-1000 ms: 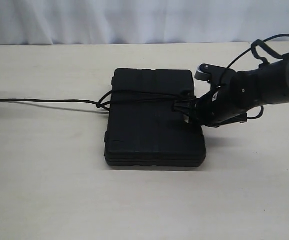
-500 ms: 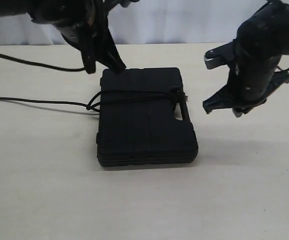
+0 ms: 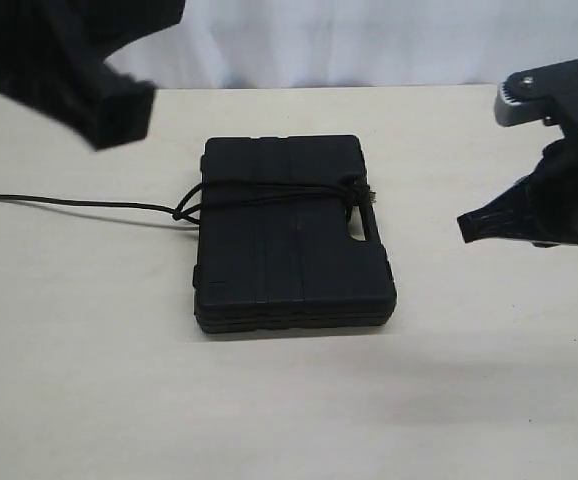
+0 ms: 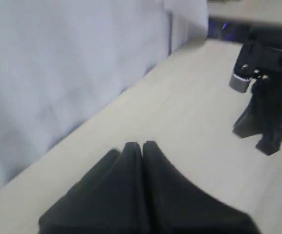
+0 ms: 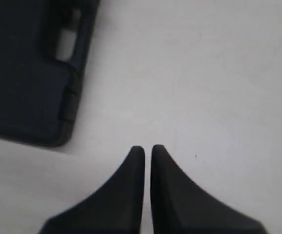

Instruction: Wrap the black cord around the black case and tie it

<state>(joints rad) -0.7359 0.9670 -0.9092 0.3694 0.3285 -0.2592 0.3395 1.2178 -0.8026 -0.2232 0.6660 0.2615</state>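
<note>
**Exterior view**
- Black case (image 3: 294, 240) – is lying flat at the centre of the frame on the pale table (image 3: 289, 410), handle side facing right.
- Black cord (image 3: 269, 190) – is crossing the upper part of the lid in several turns. It is bunching into a knot at the case's left edge and a second tuft by the handle, while its loose tail is trailing off to the left edge of the frame.
- Right gripper (image 3: 466, 225) – is hovering at centre right, well apart from the case, carrying nothing.
- Left gripper (image 3: 119, 110) – is showing only as a dark blur at upper left, above the table.

**Left wrist view**
- Left gripper (image 4: 142, 145) – fingers are pressing together, clenched on nothing, and pointing along the bare table toward the white backdrop (image 4: 58, 63).

**Right wrist view**
- Right gripper (image 5: 143, 148) – fingers are nearly meeting, empty.
- The case corner and handle slot (image 5: 65, 44) are sitting at upper left.

**Handling note**
The wrap and tie are looking complete, so the step in hand is probably clearing away. To do it well, both arms should be rising clear of the loose tail, with jaws kept closed so nothing is snagging the knot.
</note>
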